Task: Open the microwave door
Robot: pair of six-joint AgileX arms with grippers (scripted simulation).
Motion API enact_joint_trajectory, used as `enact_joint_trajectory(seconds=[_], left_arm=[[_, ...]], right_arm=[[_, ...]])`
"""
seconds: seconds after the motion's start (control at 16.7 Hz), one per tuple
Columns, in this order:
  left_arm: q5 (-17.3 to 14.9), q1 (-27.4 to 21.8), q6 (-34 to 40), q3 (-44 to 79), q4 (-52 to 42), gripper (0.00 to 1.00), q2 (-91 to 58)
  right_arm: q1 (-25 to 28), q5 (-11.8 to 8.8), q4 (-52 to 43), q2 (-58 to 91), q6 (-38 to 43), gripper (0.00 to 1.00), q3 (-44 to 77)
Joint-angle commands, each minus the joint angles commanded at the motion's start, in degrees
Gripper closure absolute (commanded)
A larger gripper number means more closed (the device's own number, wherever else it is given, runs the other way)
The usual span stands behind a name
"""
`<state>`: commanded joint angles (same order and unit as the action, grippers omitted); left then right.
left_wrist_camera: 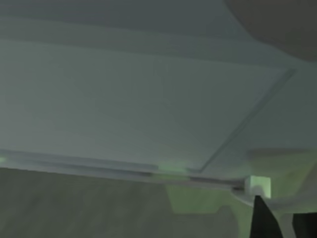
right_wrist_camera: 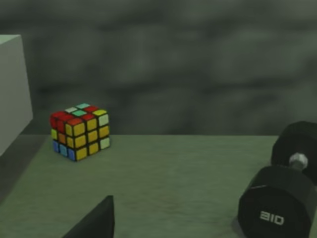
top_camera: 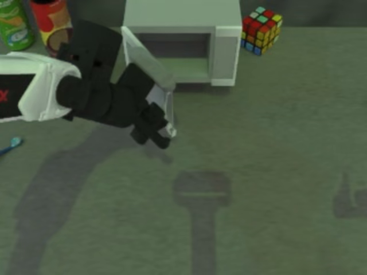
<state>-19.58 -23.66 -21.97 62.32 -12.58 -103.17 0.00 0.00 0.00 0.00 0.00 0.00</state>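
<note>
One pale white-grey boxy microwave [top_camera: 225, 43] sits at the desk's [top_camera: 275, 172] far edge, its flat white door with the grey translucent window [top_camera: 150, 66] swung well open toward the left — the cavity behind it holds nothing visible. The left gripper [top_camera: 162, 133], black and two-fingered, is at the door's free outer edge, by the slim handle bar; whether its jaws grip the bar cannot be told. One multicoloured puzzle cube [top_camera: 261, 30] stands just right of the microwave. Two tall cans — one green [top_camera: 14, 24], one red [top_camera: 51, 22] — occupy the far left corner. One black dumbbell [right_wrist_camera: 285, 191] appears in the right wrist view.
</note>
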Motion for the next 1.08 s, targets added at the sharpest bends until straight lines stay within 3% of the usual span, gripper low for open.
enact_joint_trajectory(seconds=[1.08], left_arm=[[-2.9, 1.8, -4.3, -0.1, -1.8, 1.0, 0.3]], right_arm=[[0.0, 0.0, 0.0, 0.0, 0.0, 0.0, 0.0]])
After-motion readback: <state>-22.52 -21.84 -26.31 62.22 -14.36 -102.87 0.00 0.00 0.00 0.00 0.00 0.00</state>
